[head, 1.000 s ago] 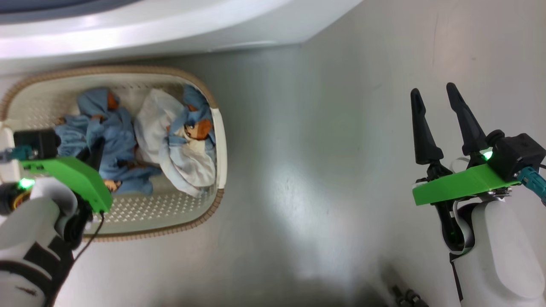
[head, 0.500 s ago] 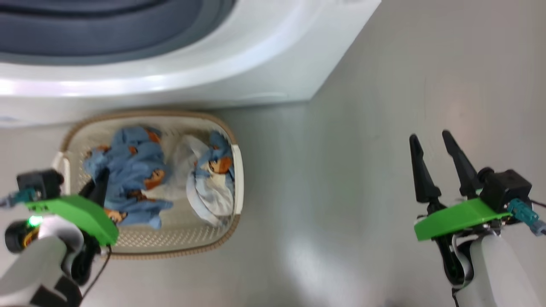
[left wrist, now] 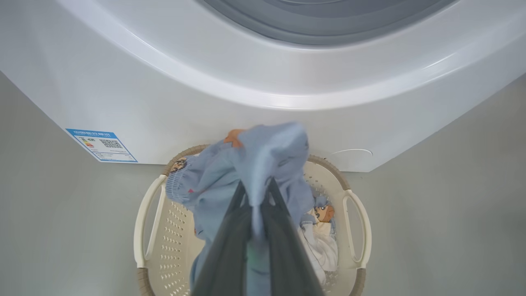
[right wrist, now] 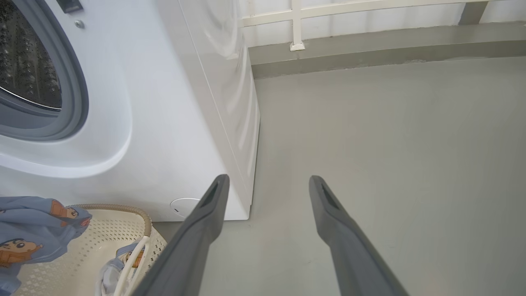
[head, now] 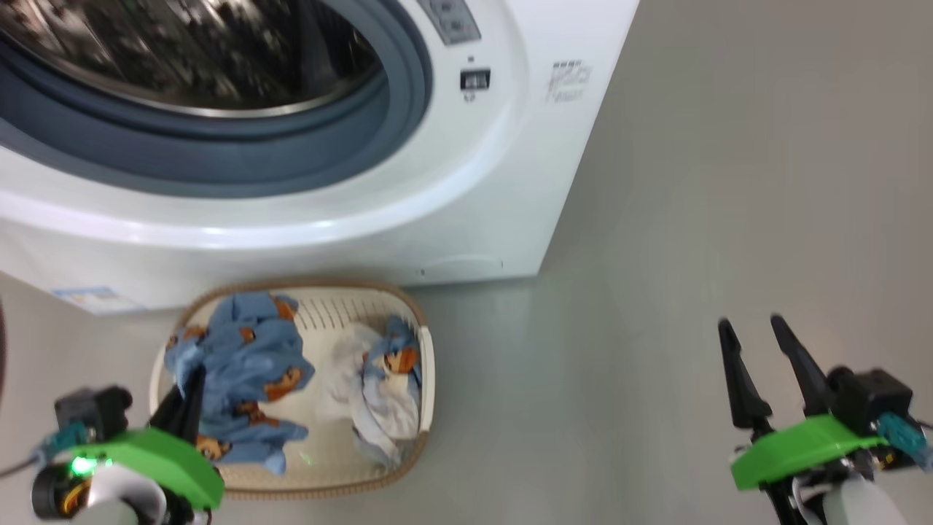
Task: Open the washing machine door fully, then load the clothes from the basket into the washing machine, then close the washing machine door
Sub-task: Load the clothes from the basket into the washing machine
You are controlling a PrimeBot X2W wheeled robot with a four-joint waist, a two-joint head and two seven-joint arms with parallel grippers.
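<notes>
The white washing machine [head: 474, 182] stands with its steel drum [head: 182, 51] and grey gasket [head: 291, 153] exposed; its door is out of view. In front of it on the floor sits the cream basket [head: 426, 364]. My left gripper [left wrist: 257, 185] is shut on a light blue garment [left wrist: 263, 156] with orange-brown patches, held bunched just above the basket [left wrist: 144, 222]. A white garment with blue trim [head: 379, 394] lies in the basket's right half. My right gripper [head: 749, 322] hangs open over bare floor, well right of the basket, with nothing between its fingers [right wrist: 205, 213].
A blue label [left wrist: 100, 145] marks the machine's lower corner. Grey floor [head: 692, 219] spreads to the right of the machine. A low grey ledge with a white railing [right wrist: 370, 37] runs along the far wall.
The head camera has tilted up, bringing the drum opening into view. My left gripper has risen from the basket with the blue garment. The right gripper stays open.
</notes>
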